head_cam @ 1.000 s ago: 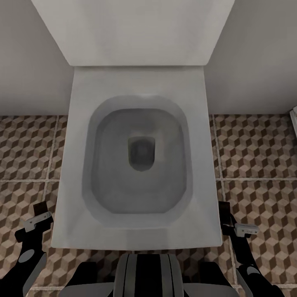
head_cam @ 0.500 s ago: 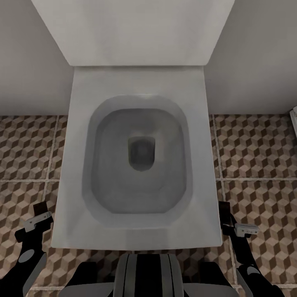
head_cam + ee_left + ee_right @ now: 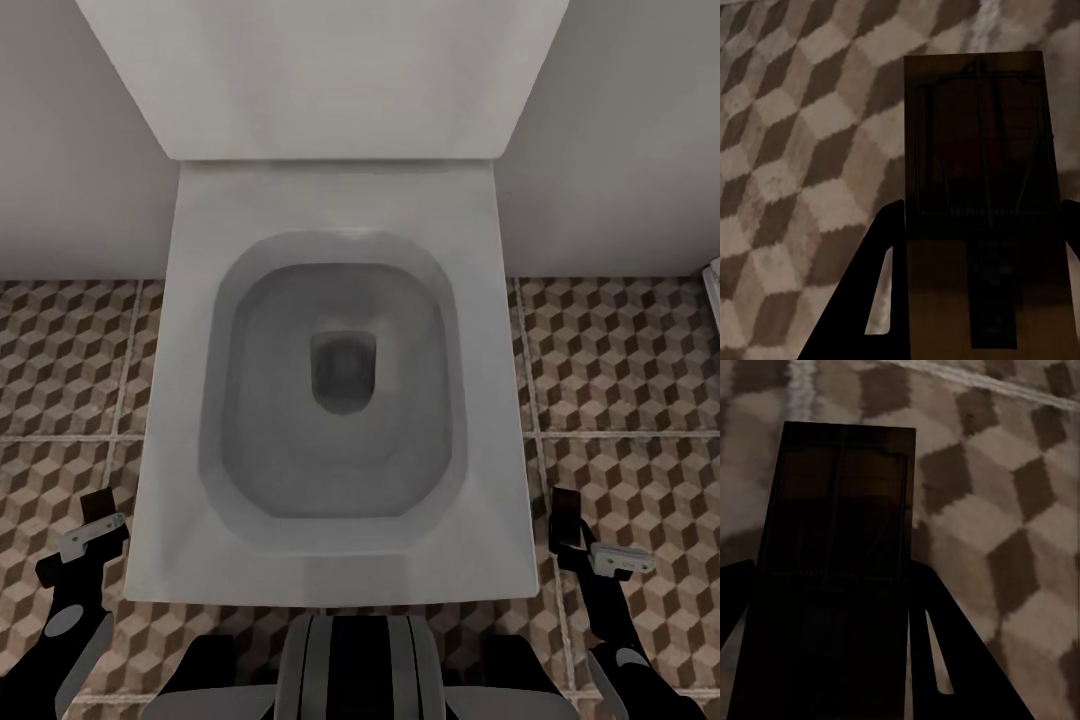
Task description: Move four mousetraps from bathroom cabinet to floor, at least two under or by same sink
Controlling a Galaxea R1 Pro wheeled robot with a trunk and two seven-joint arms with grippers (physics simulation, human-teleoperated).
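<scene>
My right gripper [image 3: 566, 520] has shifted outward from the toilet [image 3: 340, 400]; each gripper's fingers stay closed on a mousetrap [image 3: 832, 547] between them, the left gripper [image 3: 98, 512] unmoved, above the bathroom floor [image 3: 620, 380]; placement seems imminent.

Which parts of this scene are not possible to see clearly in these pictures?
- Left mousetrap: left wrist view, near end cut off by the frame edge; spring parts too dark.
- Right mousetrap: right wrist view, dark, details unreadable.
- Bathroom floor: head view, middle hidden by the toilet.
</scene>
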